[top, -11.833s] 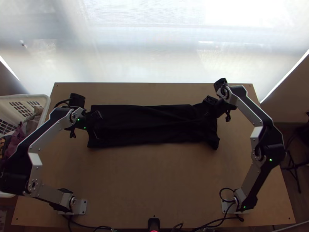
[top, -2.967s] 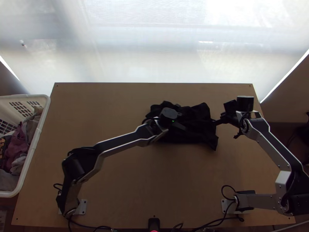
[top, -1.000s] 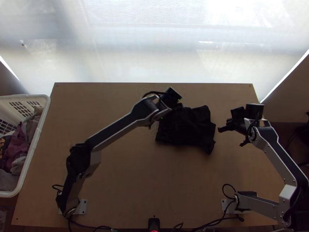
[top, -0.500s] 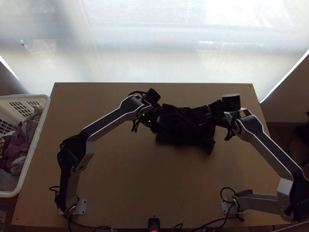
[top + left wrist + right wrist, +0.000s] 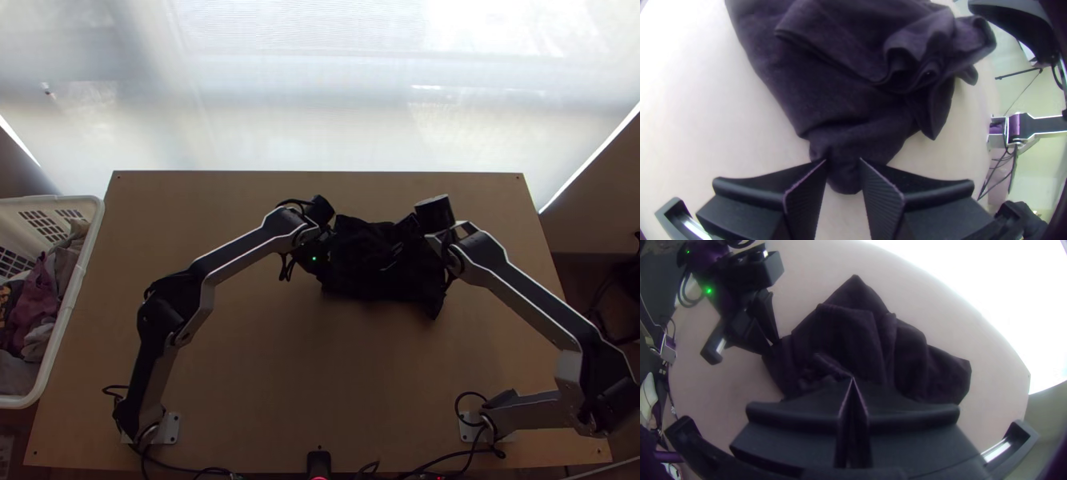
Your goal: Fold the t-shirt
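T-shirt (image 5: 360, 278) in soft, dark, rumpled folds

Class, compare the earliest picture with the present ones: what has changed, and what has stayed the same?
The t-shirt has gone from a long strip to a shorter, rumpled bundle, its left end brought rightward. The left tool has moved right, to the bundle's left edge; the right tool sits slightly further left, over the shirt. The left gripper is now partly open and the right one closed; whether anything was gripped or released in between, I cannot tell. The basket stayed put.
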Tool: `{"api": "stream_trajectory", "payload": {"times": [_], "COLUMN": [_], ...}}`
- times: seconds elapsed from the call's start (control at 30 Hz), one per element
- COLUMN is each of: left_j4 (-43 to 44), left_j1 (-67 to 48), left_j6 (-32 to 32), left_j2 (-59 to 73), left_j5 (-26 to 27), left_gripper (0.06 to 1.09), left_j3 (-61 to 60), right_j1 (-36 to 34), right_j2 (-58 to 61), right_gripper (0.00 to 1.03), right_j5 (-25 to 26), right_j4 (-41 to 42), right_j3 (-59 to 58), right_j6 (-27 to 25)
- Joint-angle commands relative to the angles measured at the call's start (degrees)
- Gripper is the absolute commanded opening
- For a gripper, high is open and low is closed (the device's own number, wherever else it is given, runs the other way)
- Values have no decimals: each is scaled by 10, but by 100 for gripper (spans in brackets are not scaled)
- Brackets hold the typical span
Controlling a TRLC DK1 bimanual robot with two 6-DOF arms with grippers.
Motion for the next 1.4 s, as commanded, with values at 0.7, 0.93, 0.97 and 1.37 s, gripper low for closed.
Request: {"api": "stream_trajectory", "payload": {"times": [0.7, 0.93, 0.97, 1.37], "left_j4": [26, 27, 28, 33], "left_j1": [1, -2, -2, -7], "left_j6": [-7, -6, -6, -5], "left_j2": [12, 15, 15, 26], "left_j5": [-50, -52, -53, -71], "left_gripper": [46, 46, 46, 46], "left_j3": [-7, -7, -7, -2], "right_j1": [48, 20, 15, -95], "right_j2": [64, 122, 133, 128], "right_gripper": [3, 3, 3, 3], "right_j5": [-53, -54, -54, -53], "right_j4": [32, 73, 79, 82], "right_j3": [-27, -36, -36, -54], "right_j6": [47, 35, 32, -22]}}
